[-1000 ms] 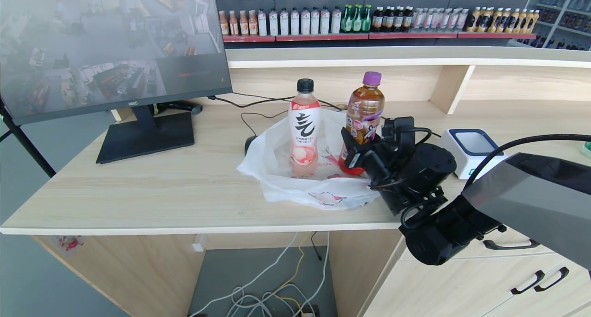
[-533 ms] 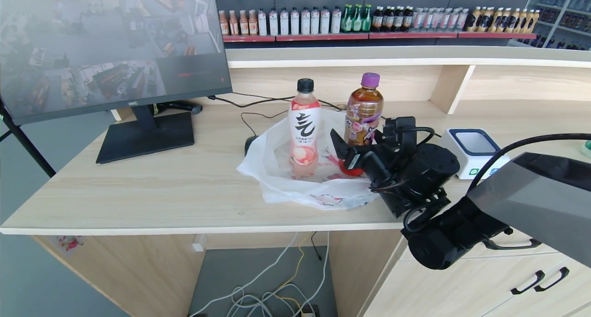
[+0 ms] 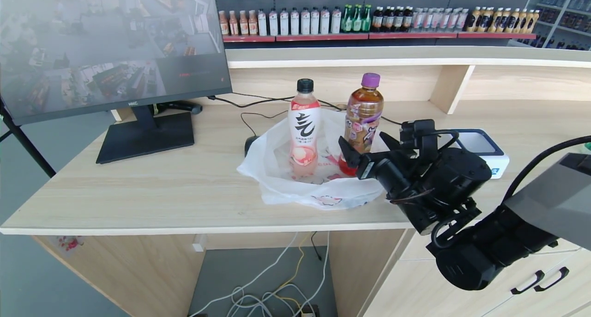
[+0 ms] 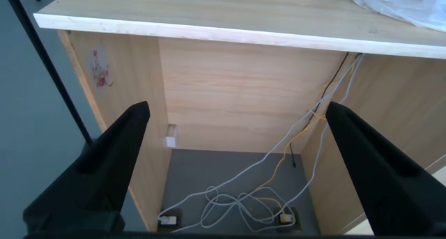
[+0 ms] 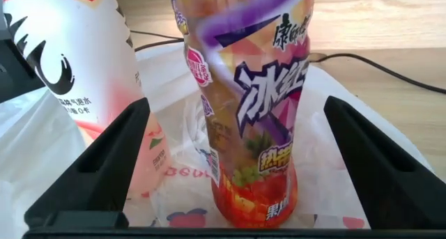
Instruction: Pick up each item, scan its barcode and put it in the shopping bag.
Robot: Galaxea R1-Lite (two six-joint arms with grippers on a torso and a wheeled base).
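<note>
On the wooden surface (image 3: 138,188), tea bottle (image 3: 364,109) and pink bottle (image 3: 304,123) stand in the shopping bag (image 3: 277,169), the tea's base partly hidden behind the released right hand (image 3: 367,147); the left hand (image 4: 237,148) is likewise released.

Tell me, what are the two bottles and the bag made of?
Pink bottle: probably clear glossy plastic; the drink shows through.
Purple-capped bottle: likely the same, amber liquid visible behind a shiny label.
Shopping bag: seemingly thin white plastic film, crinkled and slightly see-through.
</note>
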